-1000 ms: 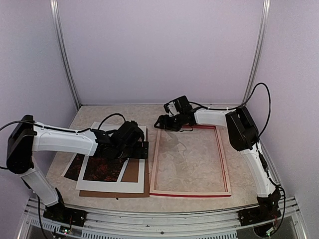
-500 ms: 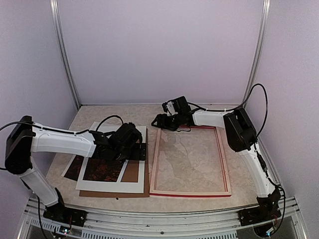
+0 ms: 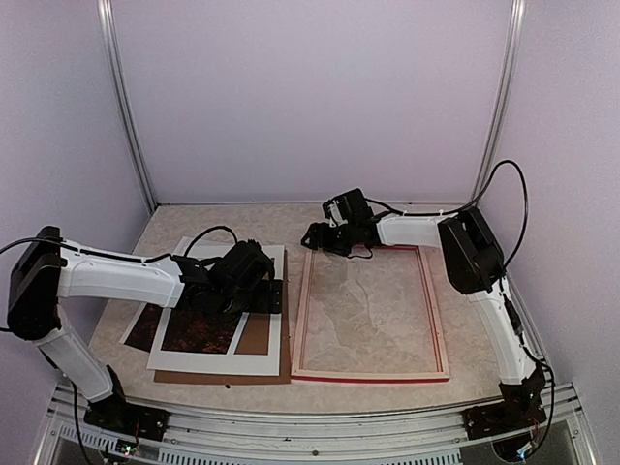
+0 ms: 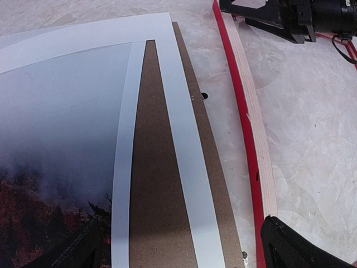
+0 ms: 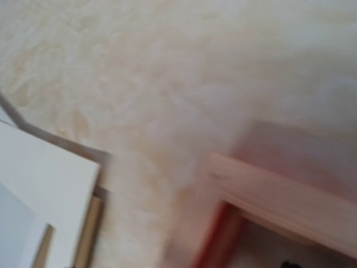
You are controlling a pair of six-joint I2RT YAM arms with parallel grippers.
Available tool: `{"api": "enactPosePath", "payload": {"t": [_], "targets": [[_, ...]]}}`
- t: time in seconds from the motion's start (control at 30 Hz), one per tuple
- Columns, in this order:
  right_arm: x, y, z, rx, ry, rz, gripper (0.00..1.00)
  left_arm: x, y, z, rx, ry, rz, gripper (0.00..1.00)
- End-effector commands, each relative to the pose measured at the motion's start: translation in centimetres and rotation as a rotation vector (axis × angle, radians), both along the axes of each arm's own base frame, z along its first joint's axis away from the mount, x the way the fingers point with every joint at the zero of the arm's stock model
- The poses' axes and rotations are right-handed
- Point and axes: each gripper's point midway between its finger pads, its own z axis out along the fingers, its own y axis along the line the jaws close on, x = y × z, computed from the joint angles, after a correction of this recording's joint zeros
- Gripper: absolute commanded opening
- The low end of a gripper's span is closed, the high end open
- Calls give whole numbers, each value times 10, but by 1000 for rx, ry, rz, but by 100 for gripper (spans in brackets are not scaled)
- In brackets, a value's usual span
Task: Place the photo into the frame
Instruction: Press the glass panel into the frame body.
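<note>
**Ana:** Where do we find the thin rectangular photo [image 3: 199,329], the print with dark red-orange foliage fading into grey mist?

**Ben:** We see it lying flat on the beige marbled table [image 3: 174,228], left of centre and outside the frame. It shows through the window of the white card mat board [image 3: 218,360]. One dark corner pokes out past the mat board's left edge. The plain brown fibre backing board [image 3: 260,334] lies underneath, bare along the right side of the window.

**Ana:** And the large rectangular frame [image 3: 368,376], red on its outer edge and pale wood on top?

**Ben:** It lies flat to the right of that stack, pale side up. Its left rail runs just beside the backing board, and we cannot tell whether the two touch. Inside it we see only marbled table.

**Ana:** What do we make of the left gripper [image 3: 274,294]?

**Ben:** It hangs low over the mat board's right border. Its black fingers [image 4: 295,248] are spread wide, with nothing clasped between them.

**Ana:** And the right gripper [image 3: 315,237]?

**Ben:** It sits at the frame's far left corner. Its own camera is blurred and shows us no fingers. From the left wrist view we make out its jaws standing apart, holding nothing.
</note>
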Motion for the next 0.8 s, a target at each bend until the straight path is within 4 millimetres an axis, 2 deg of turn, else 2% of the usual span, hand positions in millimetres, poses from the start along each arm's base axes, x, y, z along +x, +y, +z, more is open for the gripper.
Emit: {"api": "enactPosePath", "payload": {"t": [0.0,0.23,0.43,0.77], "targets": [[-9,-50,-40,-160,107,-105,79,2,2,8,-22,-18,14,97],[-6,-79,-33,-186,101,-130,79,2,0,8,-24,-18,11,97],[-9,-111,-29,-216,93,-166,79,3,-1,9,-26,-19,7,97],[-16,-185,-12,-270,65,-247,80,3,-7,8,-25,-15,-6,97]]}}
